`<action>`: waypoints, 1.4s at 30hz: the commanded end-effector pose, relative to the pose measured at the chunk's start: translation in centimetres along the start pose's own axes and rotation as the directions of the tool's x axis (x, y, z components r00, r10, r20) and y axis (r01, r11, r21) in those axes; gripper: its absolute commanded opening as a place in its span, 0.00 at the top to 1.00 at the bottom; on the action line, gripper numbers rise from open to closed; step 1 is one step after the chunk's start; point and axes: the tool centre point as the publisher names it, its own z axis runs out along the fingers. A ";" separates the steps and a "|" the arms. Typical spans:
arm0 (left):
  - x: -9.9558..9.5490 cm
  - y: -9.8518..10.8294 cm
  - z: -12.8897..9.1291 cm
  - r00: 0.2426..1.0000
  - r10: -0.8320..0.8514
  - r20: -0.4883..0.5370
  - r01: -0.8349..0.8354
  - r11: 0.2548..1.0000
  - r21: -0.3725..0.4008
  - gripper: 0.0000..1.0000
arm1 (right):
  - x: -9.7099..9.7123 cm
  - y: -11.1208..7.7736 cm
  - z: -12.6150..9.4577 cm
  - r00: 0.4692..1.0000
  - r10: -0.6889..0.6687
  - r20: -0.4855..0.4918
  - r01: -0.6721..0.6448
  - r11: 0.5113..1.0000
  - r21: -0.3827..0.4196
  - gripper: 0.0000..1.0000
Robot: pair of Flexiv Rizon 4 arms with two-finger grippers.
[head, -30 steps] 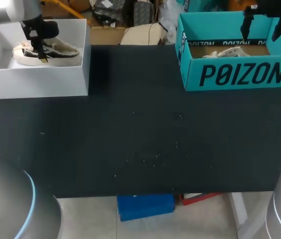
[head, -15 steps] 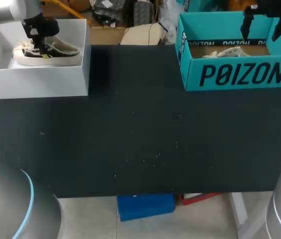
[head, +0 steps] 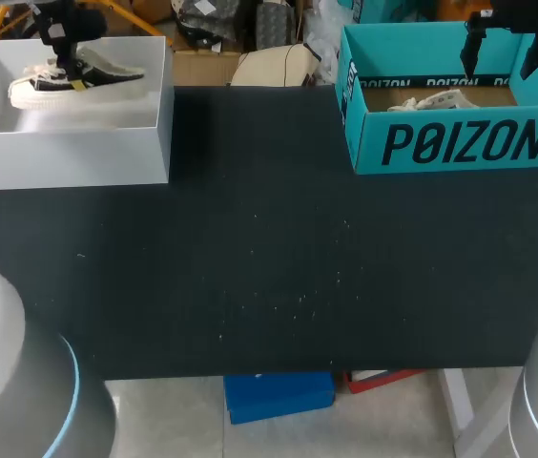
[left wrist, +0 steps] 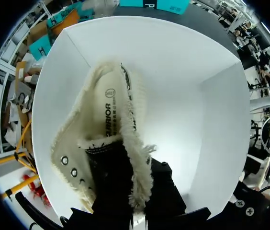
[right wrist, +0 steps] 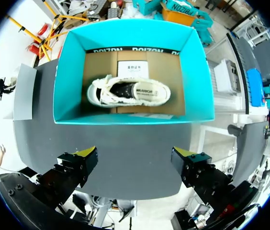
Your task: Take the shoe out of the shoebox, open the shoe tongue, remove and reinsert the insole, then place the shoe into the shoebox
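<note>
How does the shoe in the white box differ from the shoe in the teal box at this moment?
The cream, fleece-trimmed shoe in the plain white cardboard box is clamped at its collar by the left jaws and looks raised off the box floor. The matching cream shoe in the teal printed cardboard box rests upright on the floor, untouched, with the right jaws open above it. Both share cream fleece trim and dark uppers.

cream-and-black shoe (head: 76, 78) held in open white shoebox (head: 69, 153), second cream shoe (right wrist: 129, 91) lying in teal shoebox (right wrist: 70, 72)
</note>
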 end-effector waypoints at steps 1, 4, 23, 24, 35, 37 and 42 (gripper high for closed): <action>7.6 -0.9 -7.0 0.992 -0.006 0.125 0.010 1.000 -0.029 1.00 | 0.0 0.0 0.0 1.000 0.000 0.000 0.000 1.000 0.000 0.00; 9.5 -2.2 -10.1 0.986 -0.019 0.164 0.025 0.999 -0.033 1.00 | 0.0 0.0 0.0 1.000 0.000 0.000 0.000 1.000 0.000 0.00; 27.2 -17.5 -17.8 0.924 -0.048 0.378 0.074 0.996 -0.055 1.00 | 0.0 0.0 0.0 1.000 0.000 0.000 0.000 1.000 0.000 0.00; 28.2 -18.5 -17.4 0.923 -0.044 0.382 0.071 0.996 -0.056 1.00 | 0.0 0.0 0.0 1.000 0.000 0.000 0.000 1.000 0.000 0.00; 34.4 -25.8 -12.8 0.920 -0.010 0.392 0.020 1.000 -0.021 1.00 | 0.0 0.0 0.0 1.000 0.000 0.000 0.000 1.000 0.000 0.00; 35.2 -26.6 -11.6 0.921 -0.009 0.389 0.015 1.000 -0.012 1.00 | 0.0 0.0 0.0 1.000 0.000 0.000 0.000 1.000 0.000 0.00; 37.4 -28.4 -8.1 0.924 -0.038 0.381 0.042 0.999 -0.002 1.00 | 0.0 0.0 0.0 1.000 0.000 0.000 0.000 1.000 0.000 0.00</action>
